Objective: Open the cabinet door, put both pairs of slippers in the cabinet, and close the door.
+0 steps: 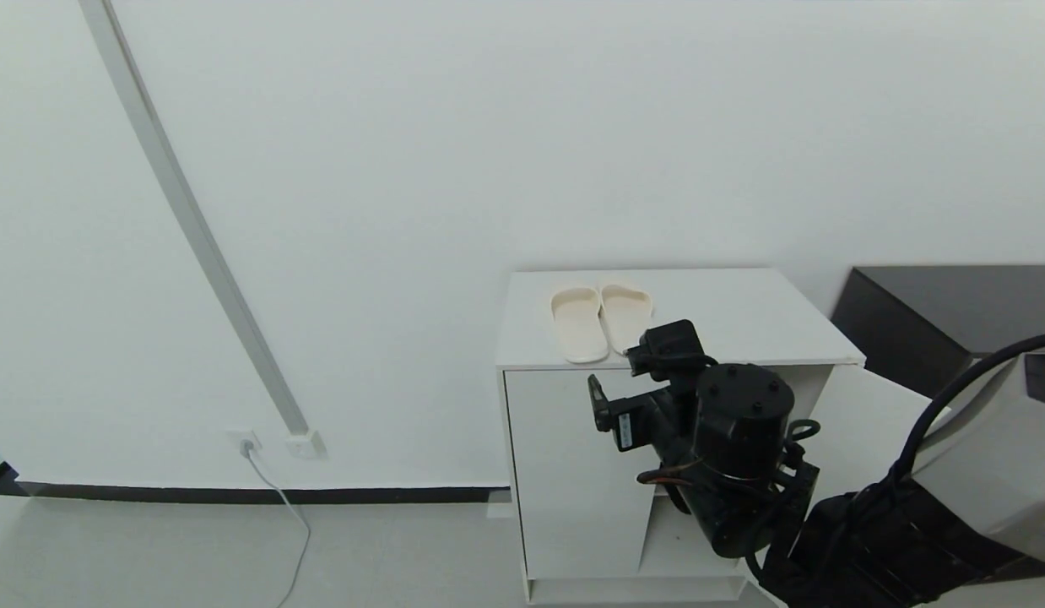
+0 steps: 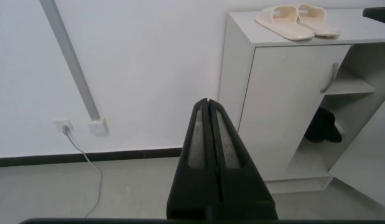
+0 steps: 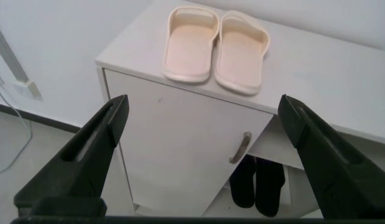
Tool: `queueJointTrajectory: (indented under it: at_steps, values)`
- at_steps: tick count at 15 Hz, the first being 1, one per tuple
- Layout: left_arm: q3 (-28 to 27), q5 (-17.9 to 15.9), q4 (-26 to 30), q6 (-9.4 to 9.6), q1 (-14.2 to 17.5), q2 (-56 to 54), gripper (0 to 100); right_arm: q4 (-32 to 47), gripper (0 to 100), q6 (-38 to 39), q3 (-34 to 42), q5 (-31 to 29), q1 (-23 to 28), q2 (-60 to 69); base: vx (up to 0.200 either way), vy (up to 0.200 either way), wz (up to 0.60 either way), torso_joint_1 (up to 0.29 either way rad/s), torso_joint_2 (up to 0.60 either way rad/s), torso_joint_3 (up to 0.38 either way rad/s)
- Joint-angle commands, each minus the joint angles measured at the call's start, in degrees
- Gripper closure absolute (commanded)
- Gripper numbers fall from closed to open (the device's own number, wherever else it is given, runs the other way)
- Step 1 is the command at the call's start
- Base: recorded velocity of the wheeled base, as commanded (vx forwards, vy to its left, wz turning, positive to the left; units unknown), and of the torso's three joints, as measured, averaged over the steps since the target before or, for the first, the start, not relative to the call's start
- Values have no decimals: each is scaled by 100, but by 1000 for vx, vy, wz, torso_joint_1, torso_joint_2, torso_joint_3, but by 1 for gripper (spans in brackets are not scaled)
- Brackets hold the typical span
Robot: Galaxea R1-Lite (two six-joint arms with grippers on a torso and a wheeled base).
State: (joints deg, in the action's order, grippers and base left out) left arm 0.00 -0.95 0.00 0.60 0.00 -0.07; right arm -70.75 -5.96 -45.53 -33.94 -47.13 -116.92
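A pair of cream slippers [image 1: 603,321] lies side by side on top of the white cabinet [image 1: 742,312]. A pair of black slippers [image 3: 257,183] stands inside the cabinet's open right half, under a shelf; the black slippers [image 2: 323,127] also appear in the left wrist view. The left door [image 1: 573,473] with its handle [image 3: 242,147] is closed, and the right door [image 1: 873,422] is swung out. My right gripper [image 3: 203,106] hangs open in front of the cabinet's upper edge, just below the cream slippers [image 3: 217,43], holding nothing. My left gripper [image 2: 209,143] is shut and empty, well to the left of the cabinet.
A grey conduit [image 1: 185,211] runs slantwise down the white wall to sockets [image 1: 273,442] with a cable trailing onto the floor. A dark piece of furniture [image 1: 953,312] stands to the cabinet's right. Bare floor lies left of the cabinet.
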Motion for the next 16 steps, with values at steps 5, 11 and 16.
queueJointTrajectory:
  at_steps: [5,11,16]
  values:
    - [0,-2,0,11,0,7,100,747,0,359,-158,28,55,143,0,0,0,168,-351,-189]
    - [0,-10,0,28,0,7,100,3481,0,2020,-1072,318,107,556,0,0,0,46,-103,-51]
    - [0,-10,9,28,0,7,100,3419,0,2275,-1195,379,301,126,120,0,0,2,0,1]
